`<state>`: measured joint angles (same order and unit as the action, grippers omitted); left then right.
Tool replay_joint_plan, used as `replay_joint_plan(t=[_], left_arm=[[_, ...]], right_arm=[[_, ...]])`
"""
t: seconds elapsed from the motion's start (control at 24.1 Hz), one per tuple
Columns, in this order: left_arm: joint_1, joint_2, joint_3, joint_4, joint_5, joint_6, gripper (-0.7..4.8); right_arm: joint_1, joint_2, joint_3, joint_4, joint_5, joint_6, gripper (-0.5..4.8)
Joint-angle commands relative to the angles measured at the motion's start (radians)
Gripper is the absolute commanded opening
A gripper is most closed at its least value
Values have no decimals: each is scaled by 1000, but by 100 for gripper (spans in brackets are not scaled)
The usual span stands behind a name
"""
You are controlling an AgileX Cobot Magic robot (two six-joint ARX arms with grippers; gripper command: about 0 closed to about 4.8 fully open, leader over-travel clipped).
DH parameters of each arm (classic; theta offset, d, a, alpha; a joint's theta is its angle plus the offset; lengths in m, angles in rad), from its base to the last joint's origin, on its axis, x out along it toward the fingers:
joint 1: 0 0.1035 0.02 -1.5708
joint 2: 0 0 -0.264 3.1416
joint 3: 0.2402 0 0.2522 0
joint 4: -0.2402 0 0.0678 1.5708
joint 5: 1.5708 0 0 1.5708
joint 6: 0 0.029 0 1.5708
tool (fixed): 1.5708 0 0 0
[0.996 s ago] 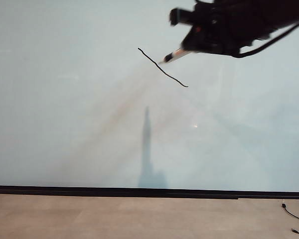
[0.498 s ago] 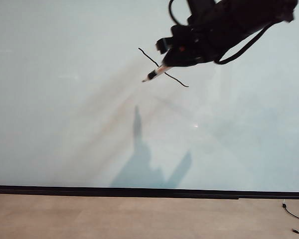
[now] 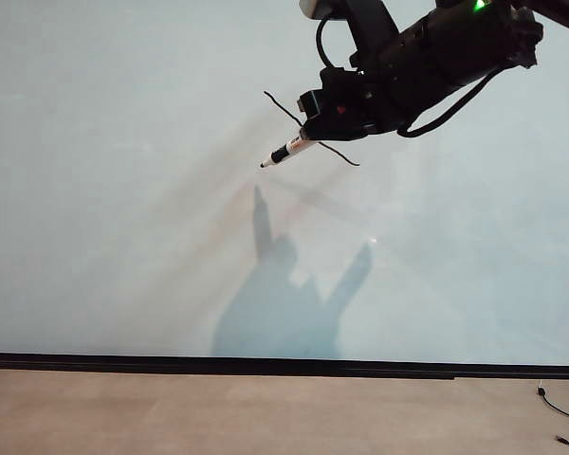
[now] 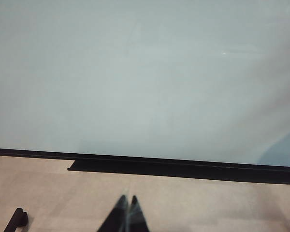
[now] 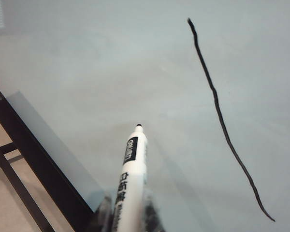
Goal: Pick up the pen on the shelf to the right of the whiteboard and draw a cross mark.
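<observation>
My right hand (image 3: 308,142), clamped on the pen (image 3: 283,154), has swung down-left past the first stroke (image 3: 313,133); second stroke pending. Left hand (image 4: 127,203) rests pinched together.

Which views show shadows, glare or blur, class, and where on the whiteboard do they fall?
Exterior view: the right gripper and pen cast a dark shadow low on the whiteboard, with a small glint. Right wrist view: gripper fingers blurred, the stroke sharp. Left wrist view: left gripper soft.

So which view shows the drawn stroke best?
The right wrist view: the stroke runs whole and sharp beside the pen, held in the shut right gripper. The exterior view hides its middle behind that gripper. The left wrist view shows none of it.
</observation>
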<state>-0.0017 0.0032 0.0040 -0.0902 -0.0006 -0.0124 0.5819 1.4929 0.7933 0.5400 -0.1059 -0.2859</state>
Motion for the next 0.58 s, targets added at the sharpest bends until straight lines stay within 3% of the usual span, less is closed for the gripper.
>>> replay_joint_plan(t=[0.04,0.58], left_arm=[[0,0,3,9,4,4,-4],[0,0,3,9,4,5,-4]], right_arm=[[2,-2,15,11,-7,-3,-4],[-9,11,39,16,-27,-3,-4]])
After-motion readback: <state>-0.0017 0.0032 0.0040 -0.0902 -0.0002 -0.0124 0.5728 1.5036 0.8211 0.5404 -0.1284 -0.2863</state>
